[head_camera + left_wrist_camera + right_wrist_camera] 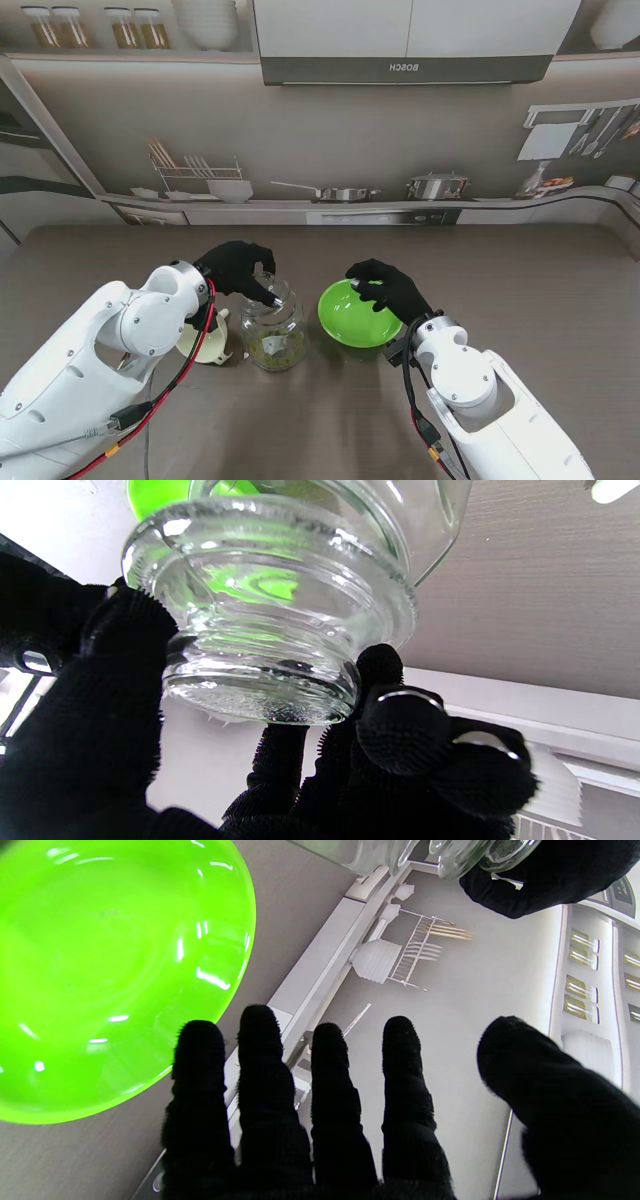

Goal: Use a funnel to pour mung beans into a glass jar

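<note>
while left hand (236, 270) fingers (380, 667) clasp the glass lid's knob, jar (273, 335) stands upright.

Clear glass jar (273, 337) stands on the grey wood-grain table (520, 270), near centre. Mung beans (275, 347) lie in the jar's bottom. Round green plastic bowl (358, 313) sits just right of the jar. Cream plastic funnel (207, 340) lies just left of the jar, partly behind the left arm. Black-gloved left hand (238, 268) is at the jar's mouth, fingers (380, 667) around the glass lid's knob. Black-gloved right hand (390, 288) is over the bowl's right edge
</note>
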{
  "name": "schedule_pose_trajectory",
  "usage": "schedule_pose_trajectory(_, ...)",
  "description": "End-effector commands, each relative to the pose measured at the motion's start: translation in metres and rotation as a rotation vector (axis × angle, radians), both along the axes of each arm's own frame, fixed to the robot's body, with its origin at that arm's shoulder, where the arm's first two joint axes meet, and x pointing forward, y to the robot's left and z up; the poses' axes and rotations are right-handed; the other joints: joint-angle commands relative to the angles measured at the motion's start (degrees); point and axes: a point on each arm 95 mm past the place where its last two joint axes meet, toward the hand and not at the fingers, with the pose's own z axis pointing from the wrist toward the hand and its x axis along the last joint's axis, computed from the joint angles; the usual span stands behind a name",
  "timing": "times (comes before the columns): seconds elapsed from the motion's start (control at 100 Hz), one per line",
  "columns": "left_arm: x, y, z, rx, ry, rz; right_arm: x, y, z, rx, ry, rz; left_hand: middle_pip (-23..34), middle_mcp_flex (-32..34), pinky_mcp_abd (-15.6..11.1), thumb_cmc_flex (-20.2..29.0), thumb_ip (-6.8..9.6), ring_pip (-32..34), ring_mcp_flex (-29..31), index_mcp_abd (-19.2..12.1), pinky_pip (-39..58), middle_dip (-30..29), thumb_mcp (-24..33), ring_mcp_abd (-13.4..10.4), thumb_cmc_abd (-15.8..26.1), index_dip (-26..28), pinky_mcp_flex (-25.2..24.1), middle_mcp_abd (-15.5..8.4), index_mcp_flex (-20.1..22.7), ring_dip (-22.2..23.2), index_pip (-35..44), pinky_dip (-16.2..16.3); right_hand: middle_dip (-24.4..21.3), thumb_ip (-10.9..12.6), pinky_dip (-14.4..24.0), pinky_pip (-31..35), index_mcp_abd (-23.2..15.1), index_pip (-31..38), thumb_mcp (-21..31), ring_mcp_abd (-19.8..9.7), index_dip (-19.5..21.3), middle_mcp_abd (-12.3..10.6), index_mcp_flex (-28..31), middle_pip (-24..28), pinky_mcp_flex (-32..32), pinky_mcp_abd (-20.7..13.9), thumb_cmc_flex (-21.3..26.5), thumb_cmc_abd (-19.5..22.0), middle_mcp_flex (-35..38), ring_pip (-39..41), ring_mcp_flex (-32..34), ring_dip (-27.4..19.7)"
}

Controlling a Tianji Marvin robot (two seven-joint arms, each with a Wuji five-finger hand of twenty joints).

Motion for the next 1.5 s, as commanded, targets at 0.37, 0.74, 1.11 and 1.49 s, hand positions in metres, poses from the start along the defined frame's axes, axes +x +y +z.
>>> schedule_pose_trajectory(0.37,0.004,-0.011,-0.005,0.052,-0.014,-0.054,-0.001,0.003,-0.001,0.008,0.011,0.010,3.5,5.5,-2.1,19.5,2.75,3.3,-1.2,-5.2,3.3,0.3,14.6,-3.9,5.5,5.6,-1.1,-10.4,8.7,0.2,20.1,1.3,-0.5,1.3,0.9,-0.4,-0.2,0.0,0.3,0.6,-0.9,0.3,1.1,0.2,-0.4,1.0,0.2,1.8,0.4,0.5,0.6,0.6)
schedule_pose_trajectory(0.74,0.002,-0.018,-0.010,0.105,-0.021,-0.086,-0.001,0.002,-0.002,0.010,0.012,0.010,2.0,2.0,-3.2,18.7,2.95,-0.3,-1.4,-6.9,3.5,2.6,14.0,-3.7,5.9,3.6,-4.3,-11.8,9.4,0.4,18.9,2.0,-0.5,1.3,0.9,-0.5,-0.1,0.0,0.3,0.6,-0.9,0.3,1.1,0.2,-0.4,0.9,0.2,1.9,0.5,0.5,0.6,0.6)
schedule_pose_trajectory(1.11,0.003,-0.023,-0.013,0.150,-0.035,-0.100,-0.001,0.002,-0.002,0.016,0.016,0.008,-3.6,-1.5,-5.1,17.3,2.51,-4.9,-1.5,-8.0,3.2,6.9,16.5,-5.9,3.1,-1.0,-6.5,-12.1,11.8,3.1,17.4,2.7,-0.5,1.3,0.9,-0.5,0.2,0.1,0.3,0.6,-1.0,0.4,1.0,0.2,-0.5,1.0,0.2,1.9,0.5,0.5,0.6,0.6)
schedule_pose_trajectory(1.49,0.004,-0.025,-0.017,0.168,-0.037,-0.100,0.000,0.002,-0.002,0.019,0.019,0.008,-4.1,-3.6,-6.0,17.0,2.05,-6.1,-2.0,-7.4,3.3,7.8,16.9,-6.4,2.3,-2.3,-7.8,-11.7,11.0,3.9,14.4,2.9,-0.5,1.3,0.9,-0.6,0.3,0.1,0.3,0.7,-1.0,0.5,1.1,0.2,-0.6,1.1,0.3,2.0,0.6,0.5,0.6,0.6)
